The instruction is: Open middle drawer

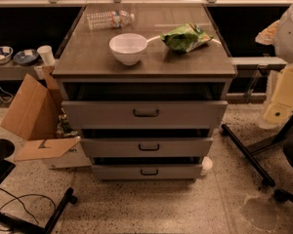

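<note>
The grey cabinet (pixel 68 69) has three drawers. The middle drawer (pixel 185 147) is the second front, flat and grey, with a small dark pull handle (pixel 149 147) at its centre. It stands pulled out a little, with a dark gap above it. The taller top drawer (pixel 195 113) is pulled out further and overhangs it. The slim bottom drawer (pixel 180 171) is also slightly out. A white and cream part of my arm (pixel 285 82) shows at the right edge, well away from the drawers. My gripper is in view.
On the cabinet top are a white bowl (pixel 128 48), a green chip bag (pixel 186 37) and a lying plastic bottle (pixel 110 19). An open cardboard box (pixel 36 116) stands left of the cabinet. Black chair legs (pixel 246 152) cross the floor at right, and cables (pixel 19 211) lie at lower left.
</note>
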`<state>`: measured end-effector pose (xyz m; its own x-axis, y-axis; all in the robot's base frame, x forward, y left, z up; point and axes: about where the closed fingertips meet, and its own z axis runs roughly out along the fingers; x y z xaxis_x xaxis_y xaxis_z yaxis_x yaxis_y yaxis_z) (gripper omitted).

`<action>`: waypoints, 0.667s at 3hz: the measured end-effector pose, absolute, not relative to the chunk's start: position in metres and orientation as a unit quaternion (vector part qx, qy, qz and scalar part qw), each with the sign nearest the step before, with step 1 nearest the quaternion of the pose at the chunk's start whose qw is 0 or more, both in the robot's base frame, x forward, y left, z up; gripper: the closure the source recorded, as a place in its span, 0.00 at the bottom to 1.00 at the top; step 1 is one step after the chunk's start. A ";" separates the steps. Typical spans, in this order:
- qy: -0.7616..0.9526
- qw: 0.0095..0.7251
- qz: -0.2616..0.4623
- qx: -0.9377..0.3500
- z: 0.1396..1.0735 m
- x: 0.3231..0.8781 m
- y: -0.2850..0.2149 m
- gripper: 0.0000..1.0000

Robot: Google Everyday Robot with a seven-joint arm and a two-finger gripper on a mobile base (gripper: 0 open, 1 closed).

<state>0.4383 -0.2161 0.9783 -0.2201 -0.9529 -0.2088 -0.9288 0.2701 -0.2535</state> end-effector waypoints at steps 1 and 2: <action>0.779 0.164 -0.036 -0.604 0.976 0.438 -0.214 0.00; 0.772 0.168 -0.018 -0.613 0.938 0.435 -0.190 0.00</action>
<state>0.4349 -0.1895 0.9382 -0.1932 -0.9519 -0.2378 -0.9400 0.2490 -0.2332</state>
